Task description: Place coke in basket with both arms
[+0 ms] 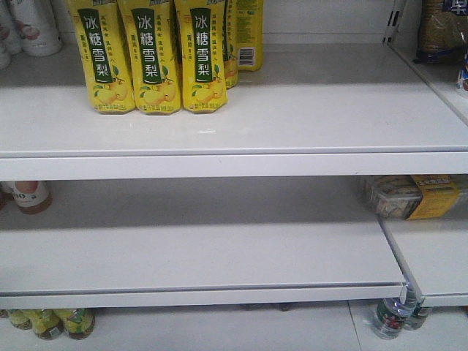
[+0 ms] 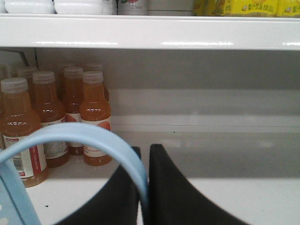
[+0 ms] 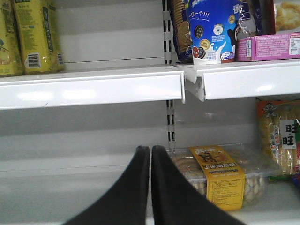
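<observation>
The coke shows in none of the three views, so where it stands cannot be told. Of the basket only the light blue handle (image 2: 119,152) and a slotted corner at the lower left edge are seen in the left wrist view; the rest is cut off. The left gripper (image 2: 143,180) is clamped on that handle, which passes between its black jaws. The right gripper (image 3: 150,180) is pressed together with only a thin seam between the jaws, holding nothing. Three yellow pear drink bottles (image 1: 153,58) stand in front on the upper white shelf (image 1: 234,121), more behind them half hidden. About six orange juice bottles (image 2: 95,117) crowd a lower shelf. One clear biscuit box (image 3: 220,176) lies beside the right gripper
</observation>
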Motion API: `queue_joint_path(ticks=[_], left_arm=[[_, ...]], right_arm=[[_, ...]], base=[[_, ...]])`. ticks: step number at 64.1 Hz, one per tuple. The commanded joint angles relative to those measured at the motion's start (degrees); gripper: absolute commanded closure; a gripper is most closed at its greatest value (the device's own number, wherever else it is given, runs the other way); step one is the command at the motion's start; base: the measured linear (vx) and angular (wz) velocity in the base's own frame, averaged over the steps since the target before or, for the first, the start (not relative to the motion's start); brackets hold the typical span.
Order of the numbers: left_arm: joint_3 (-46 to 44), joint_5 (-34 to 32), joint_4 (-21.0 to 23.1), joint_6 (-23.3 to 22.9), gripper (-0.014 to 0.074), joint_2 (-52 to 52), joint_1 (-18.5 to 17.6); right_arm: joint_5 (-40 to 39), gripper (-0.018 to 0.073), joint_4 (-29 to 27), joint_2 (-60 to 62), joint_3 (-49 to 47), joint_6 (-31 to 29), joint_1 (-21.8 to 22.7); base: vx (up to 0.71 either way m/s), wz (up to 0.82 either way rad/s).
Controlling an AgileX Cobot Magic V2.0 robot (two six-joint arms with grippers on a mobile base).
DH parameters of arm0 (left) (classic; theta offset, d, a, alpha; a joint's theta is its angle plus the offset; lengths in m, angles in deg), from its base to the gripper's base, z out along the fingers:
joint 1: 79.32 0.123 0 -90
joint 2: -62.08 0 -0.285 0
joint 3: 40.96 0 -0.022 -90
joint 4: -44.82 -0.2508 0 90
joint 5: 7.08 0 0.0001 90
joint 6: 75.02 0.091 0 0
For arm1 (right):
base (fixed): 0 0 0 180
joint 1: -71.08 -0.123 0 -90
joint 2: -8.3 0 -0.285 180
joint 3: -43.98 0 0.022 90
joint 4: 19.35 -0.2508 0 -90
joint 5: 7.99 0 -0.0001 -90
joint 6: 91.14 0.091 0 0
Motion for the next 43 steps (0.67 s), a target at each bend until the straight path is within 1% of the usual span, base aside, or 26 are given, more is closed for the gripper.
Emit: queue_joint_path(ticks=[1,43], left_arm=[[-2.09,-8.21,-2.66,2.52,0.0603,-1.23,0.05],[-2.09,-8.21,-2.66,2.52,0.0603,-1.23,0.05]], right_arm=[[-4.44,0.0561,0.07,0.71,0.42,0.01,-0.05],[-4.19,0.0561,0.07,0.71,0.42,0.01,-0.05]], base=[[0.0,0.0],[0.0,0.0]])
